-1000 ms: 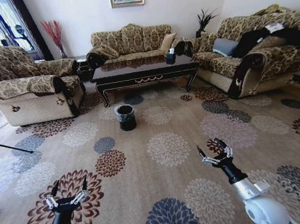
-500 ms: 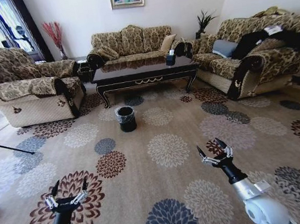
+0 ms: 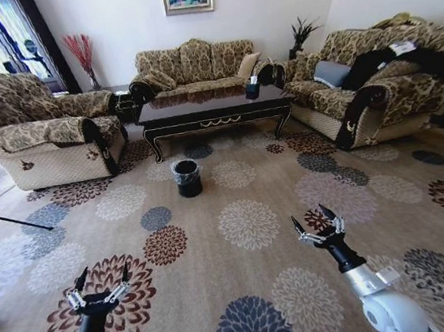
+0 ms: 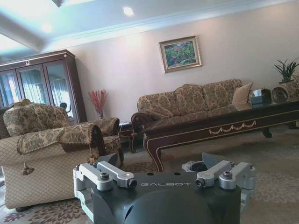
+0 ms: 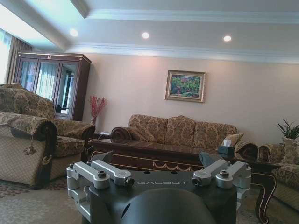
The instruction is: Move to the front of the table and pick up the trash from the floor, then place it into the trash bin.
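Both arms low, well short of the table (image 3: 212, 104).
Left gripper (image 3: 98, 284) and right gripper (image 3: 314, 221) hung over carpet, fingers apart, empty; trash bin (image 3: 186, 176) far ahead.

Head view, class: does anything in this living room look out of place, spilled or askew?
Dark clothing lies draped untidily over the sofa on the robot's right. The trash bin stands upright on the carpet before the table. Both grippers, left and right, hang open and empty.
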`<state>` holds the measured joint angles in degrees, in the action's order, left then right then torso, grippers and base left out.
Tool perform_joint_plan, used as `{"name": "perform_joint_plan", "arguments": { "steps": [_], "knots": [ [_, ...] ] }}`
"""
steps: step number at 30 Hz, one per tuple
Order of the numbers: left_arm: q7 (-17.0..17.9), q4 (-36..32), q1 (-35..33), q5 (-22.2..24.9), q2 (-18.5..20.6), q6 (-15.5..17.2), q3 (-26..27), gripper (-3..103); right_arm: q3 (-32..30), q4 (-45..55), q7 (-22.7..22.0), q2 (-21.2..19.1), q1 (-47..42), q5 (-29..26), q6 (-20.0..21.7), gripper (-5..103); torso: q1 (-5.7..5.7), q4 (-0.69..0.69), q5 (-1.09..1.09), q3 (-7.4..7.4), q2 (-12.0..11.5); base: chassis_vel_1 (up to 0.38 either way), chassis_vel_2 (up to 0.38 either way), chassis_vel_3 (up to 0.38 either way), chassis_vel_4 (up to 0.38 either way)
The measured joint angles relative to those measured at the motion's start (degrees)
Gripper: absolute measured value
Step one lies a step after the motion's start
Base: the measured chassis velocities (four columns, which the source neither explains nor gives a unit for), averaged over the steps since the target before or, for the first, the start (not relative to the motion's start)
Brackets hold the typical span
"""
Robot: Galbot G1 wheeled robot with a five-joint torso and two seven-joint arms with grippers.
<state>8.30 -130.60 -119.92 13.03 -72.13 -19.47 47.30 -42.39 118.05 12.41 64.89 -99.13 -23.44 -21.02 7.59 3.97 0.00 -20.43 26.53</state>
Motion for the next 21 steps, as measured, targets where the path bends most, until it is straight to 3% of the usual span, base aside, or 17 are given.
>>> {"name": "perform_joint_plan", "arguments": {
  "steps": [21],
  "knots": [
    [0.0,0.0,0.0,0.0,0.0,0.0,0.0,100,0.0,0.0,0.0,0.0,0.0,0.0,0.0,100,1.80,0.00,0.00,-3.06,4.9,0.000,0.000,0.000,0.000]
  ]
}}
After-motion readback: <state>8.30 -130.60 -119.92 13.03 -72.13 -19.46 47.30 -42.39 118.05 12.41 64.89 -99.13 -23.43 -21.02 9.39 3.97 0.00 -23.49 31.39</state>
